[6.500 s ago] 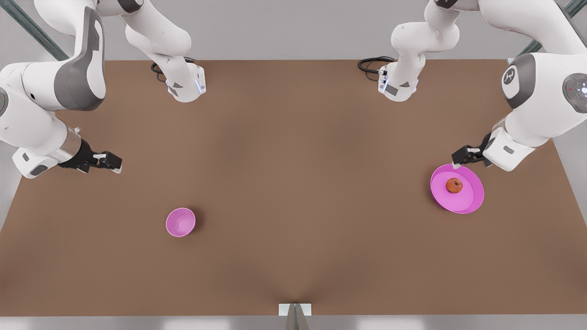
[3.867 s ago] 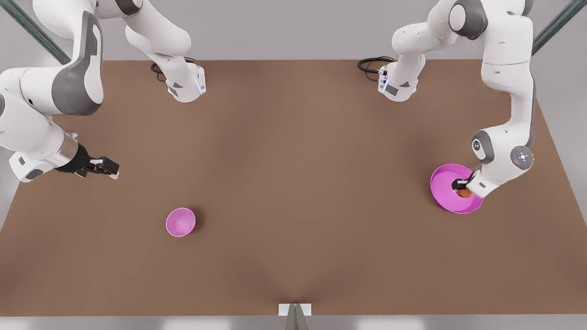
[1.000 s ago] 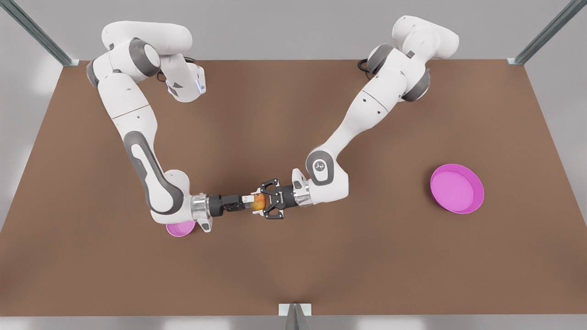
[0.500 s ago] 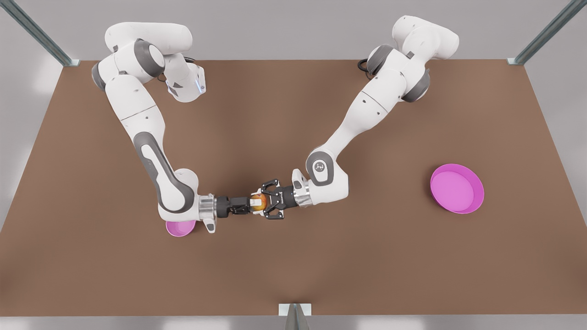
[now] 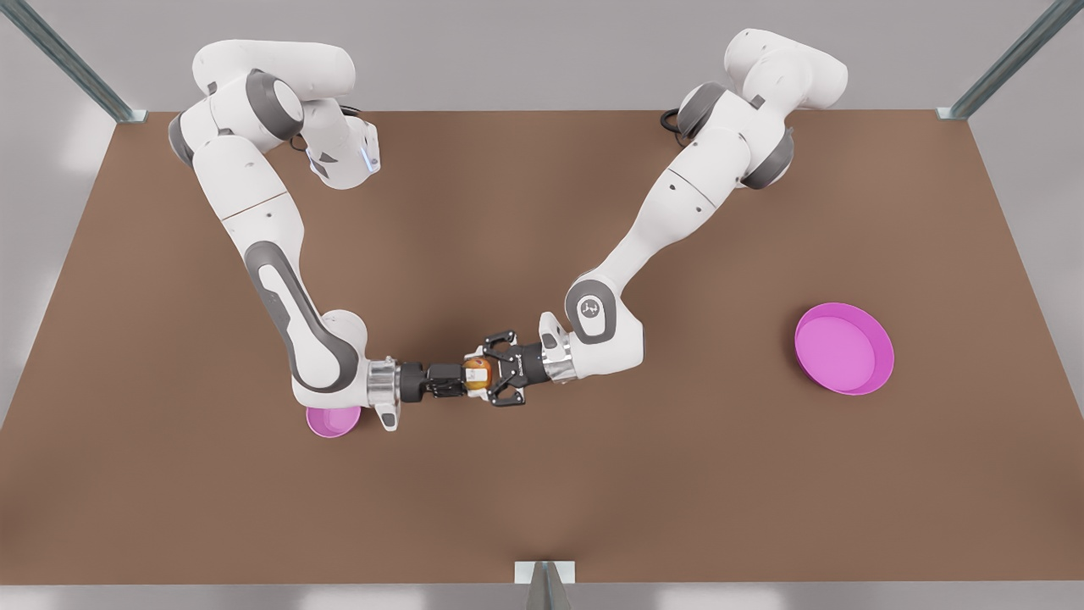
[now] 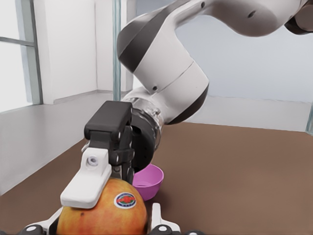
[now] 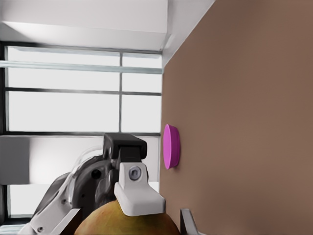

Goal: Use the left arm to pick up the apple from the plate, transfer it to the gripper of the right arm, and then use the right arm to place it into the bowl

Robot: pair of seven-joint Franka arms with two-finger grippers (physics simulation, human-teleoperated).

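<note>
The apple [image 5: 479,374] hangs above the table's middle between two grippers that meet tip to tip. From the front view's right, my left gripper [image 5: 484,374], the black linkage claw, is shut on it, and its white tips flank the apple [image 6: 105,213] in the left wrist view. From the front view's left, my right gripper [image 5: 466,374] with the silver cuff grips it too, one white finger [image 6: 90,178] lying on the apple's top. The bowl [image 5: 329,422] sits partly under the right arm's wrist. The plate [image 5: 847,349] has nothing on it. A white pad [image 7: 137,193] lies on the apple [image 7: 122,223].
The brown table stretches wide around the handover spot. Both arm bases stand at the table's far edge. The bowl [image 6: 149,177] lies just behind the right gripper, and the plate [image 7: 171,146] lies far off behind the left arm.
The left arm lifted the apple off the plate and carried it to the middle. Over the last second the right gripper slid onto the apple from the front view's left.
</note>
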